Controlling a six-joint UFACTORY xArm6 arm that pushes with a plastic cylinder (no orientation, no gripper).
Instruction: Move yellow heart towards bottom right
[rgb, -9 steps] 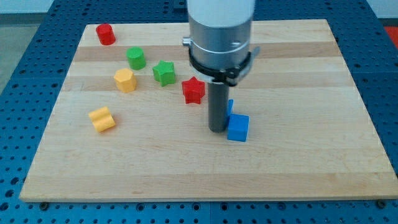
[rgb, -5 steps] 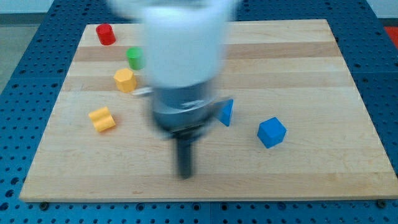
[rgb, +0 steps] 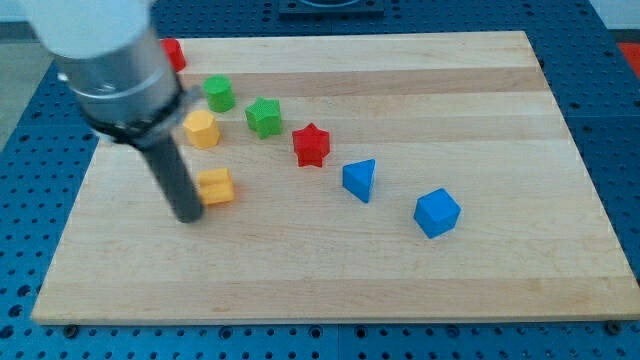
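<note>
Surface: pale wooden board with straight grain, lying on a blue pegboard table that shows all round it.
Tool: bare dark rod with no jaws to open or shut; it grips nothing and can only push.
My tip: resting on the board at the view's left, hard against the left side of the yellow heart, touching it or all but touching.
Yellow heart: on the left half of the board, about mid-height, just right of my tip; a small orange-yellow block, lobed on top, partly hidden on its left by the rod, so its full outline is hard to read.
Step in hand: as I judge it, the push is under way, with the tip behind the block on the side opposite its goal.
Next move: a steady slide toward the view's bottom right, keeping the tip centred behind the heart so that it does not slip off sideways; the board below and to the right of it looks open.
Progress: early, since the heart is well apart from the bottom right corner.
Neighbours: yellow hexagon just above the heart; green block, green star and red star higher up.
Further right: blue wedge and blue cube, near the likely path.
Top left: red block, half hidden by the arm.
</note>
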